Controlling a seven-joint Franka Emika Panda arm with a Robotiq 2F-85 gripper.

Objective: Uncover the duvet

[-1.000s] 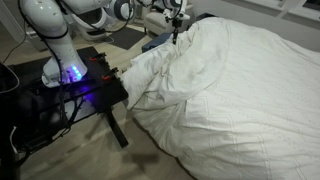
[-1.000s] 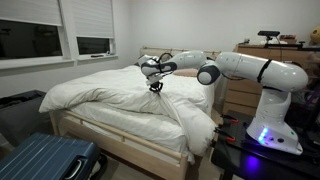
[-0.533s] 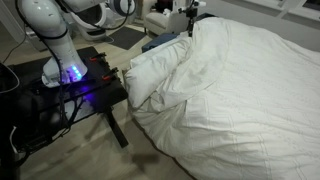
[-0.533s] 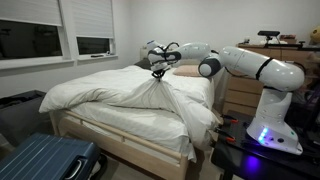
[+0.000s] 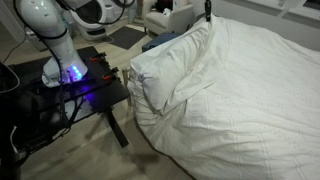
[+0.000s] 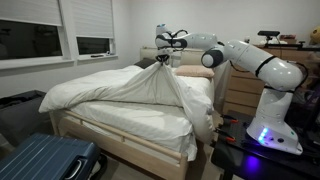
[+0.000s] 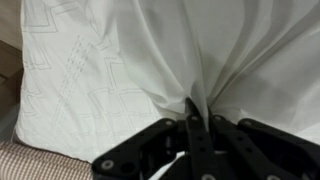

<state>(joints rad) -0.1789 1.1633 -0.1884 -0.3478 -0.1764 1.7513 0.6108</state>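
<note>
The gripper [image 6: 163,60] is pinching a fold of the duvet [image 6: 105,95] and holding it up above the bed [image 6: 130,150].

In the wrist view the black fingers [image 7: 196,135] are pressing together, closed on a bunch of the white duvet [image 7: 150,50], with creases fanning out from the gripper [image 7: 192,108]. In both exterior views the cloth is hanging from that pinch in a tent-like ridge near the foot end of the bed. The rest of the duvet [image 5: 240,95] is lying puffy and wrinkled across the mattress and spilling over the side nearest the base [image 5: 68,72], which is glowing blue. The arm [image 6: 240,58] is reaching out over the bed from that base. A blue suitcase [image 6: 45,160] is lying on the floor by the foot of the bed.
</note>
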